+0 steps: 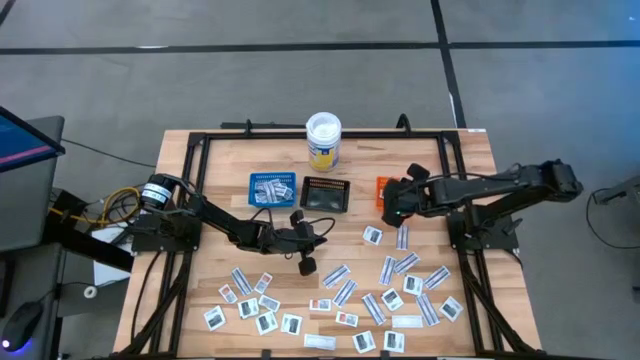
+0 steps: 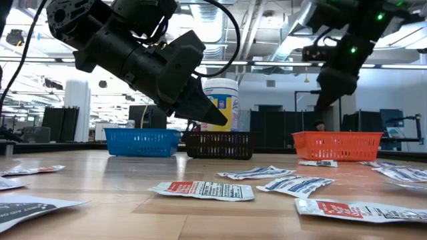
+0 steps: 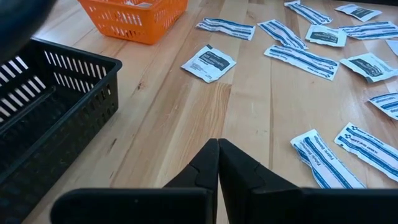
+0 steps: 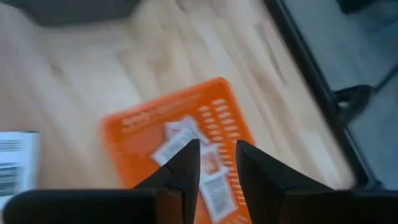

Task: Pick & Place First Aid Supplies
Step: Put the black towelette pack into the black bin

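Note:
The first aid supplies (image 1: 340, 295) are small flat paper packets strewn over the near half of the wooden table; some appear in the left wrist view (image 3: 208, 62). A few packets (image 4: 186, 140) lie inside the orange tray (image 4: 174, 121). My right gripper (image 4: 216, 146) hangs open above that tray (image 1: 382, 190), with nothing between its fingers. My left gripper (image 3: 217, 144) is shut and empty. It hovers over bare wood just in front of the black tray (image 1: 325, 194), clear of the table in the low view (image 2: 223, 120).
A blue tray (image 1: 272, 188) holding packets, the black tray (image 3: 43, 106) and the orange tray (image 2: 337, 145) stand in a row mid-table. A white-lidded yellow-labelled tub (image 1: 323, 140) stands behind them. A dark frame rail runs along the far and side edges.

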Motion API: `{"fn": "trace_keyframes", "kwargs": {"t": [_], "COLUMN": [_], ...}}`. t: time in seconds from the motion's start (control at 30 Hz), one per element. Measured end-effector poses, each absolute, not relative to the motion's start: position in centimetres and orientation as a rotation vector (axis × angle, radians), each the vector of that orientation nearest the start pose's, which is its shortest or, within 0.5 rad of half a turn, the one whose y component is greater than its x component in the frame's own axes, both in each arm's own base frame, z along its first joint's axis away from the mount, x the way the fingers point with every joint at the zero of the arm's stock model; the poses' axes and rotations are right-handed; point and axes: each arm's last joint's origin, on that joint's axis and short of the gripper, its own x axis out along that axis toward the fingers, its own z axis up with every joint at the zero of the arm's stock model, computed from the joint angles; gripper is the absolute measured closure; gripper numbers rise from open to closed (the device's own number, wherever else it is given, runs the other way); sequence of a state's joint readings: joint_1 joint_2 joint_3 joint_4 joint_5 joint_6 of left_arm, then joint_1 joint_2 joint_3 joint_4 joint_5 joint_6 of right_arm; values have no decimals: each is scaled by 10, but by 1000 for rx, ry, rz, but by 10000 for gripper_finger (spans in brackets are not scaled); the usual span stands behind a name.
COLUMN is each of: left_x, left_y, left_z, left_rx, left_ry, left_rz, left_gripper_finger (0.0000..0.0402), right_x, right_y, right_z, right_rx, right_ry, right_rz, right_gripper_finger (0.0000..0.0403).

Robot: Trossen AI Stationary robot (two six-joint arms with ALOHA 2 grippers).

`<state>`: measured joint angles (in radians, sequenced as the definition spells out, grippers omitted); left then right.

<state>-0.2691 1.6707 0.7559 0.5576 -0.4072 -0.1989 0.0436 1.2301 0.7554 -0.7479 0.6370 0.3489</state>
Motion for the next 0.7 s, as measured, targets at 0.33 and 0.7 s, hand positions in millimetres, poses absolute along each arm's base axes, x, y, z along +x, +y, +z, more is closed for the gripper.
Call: {"fn": "trace_keyframes", "kwargs": {"t": [0.33, 0.7], "left_x": [323, 323], "left_y": [-77, -77], "left_z": [176, 176], "left_rx": [-78, -80], "left_ry": [322, 319], "left_rz": [169, 168], "left_gripper_finger": [391, 391], "right_x": [213, 241], "right_y": [30, 44], "right_z": [198, 150], "right_rx": [229, 226], "right_ry": [1158, 1248], "right_rz": [-419, -439], "right_gripper_finger": [304, 305]}}
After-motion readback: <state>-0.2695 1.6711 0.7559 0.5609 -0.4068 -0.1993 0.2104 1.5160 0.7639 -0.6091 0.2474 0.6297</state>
